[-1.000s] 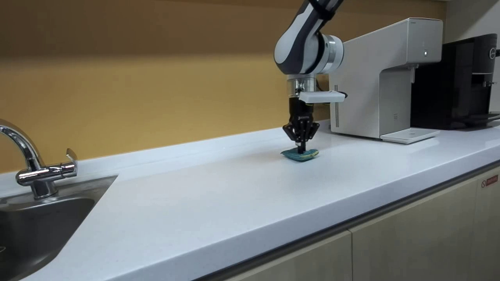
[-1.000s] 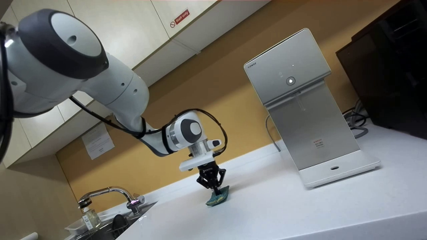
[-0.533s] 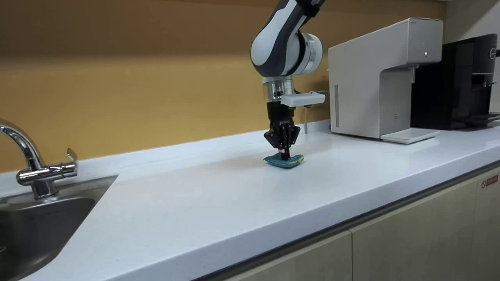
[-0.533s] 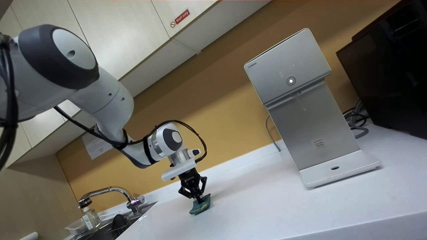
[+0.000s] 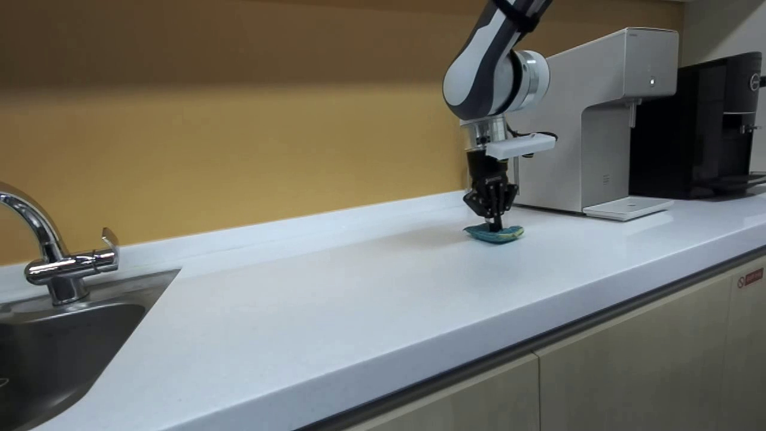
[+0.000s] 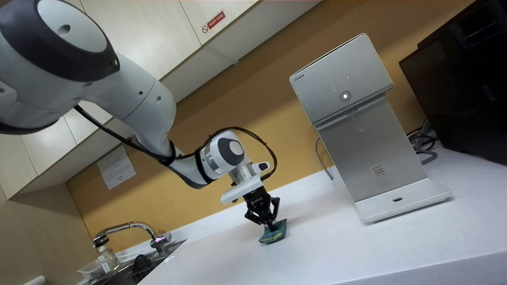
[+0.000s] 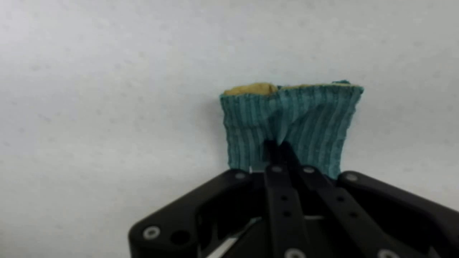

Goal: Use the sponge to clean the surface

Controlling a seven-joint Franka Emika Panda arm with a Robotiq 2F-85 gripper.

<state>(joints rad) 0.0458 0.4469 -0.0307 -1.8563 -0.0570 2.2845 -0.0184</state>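
The sponge [image 5: 507, 235] is a teal ribbed pad with a yellow edge. It lies on the white countertop [image 5: 335, 305] near the back, left of the white appliance in an exterior view. It also shows in an exterior view [image 6: 278, 235] and in the wrist view [image 7: 319, 125]. My gripper [image 5: 495, 227] points down over the sponge's middle and is shut on a pinched fold of it. In the wrist view the gripper [image 7: 278, 142] has its fingertips close together, with creases running out from them. The sponge's near part is hidden behind the fingers.
The white water dispenser [image 5: 550, 137] stands close to the right of my arm, with a black machine [image 5: 694, 126] beyond it. A steel sink [image 5: 66, 353] with a chrome faucet [image 5: 69, 272] is at the left end. The yellow wall [image 5: 239, 161] runs behind the countertop.
In an exterior view, my gripper and the sponge first slid left toward the sink, then back right, past their starting place, closer to the dispenser. The gripper stayed shut on the sponge.
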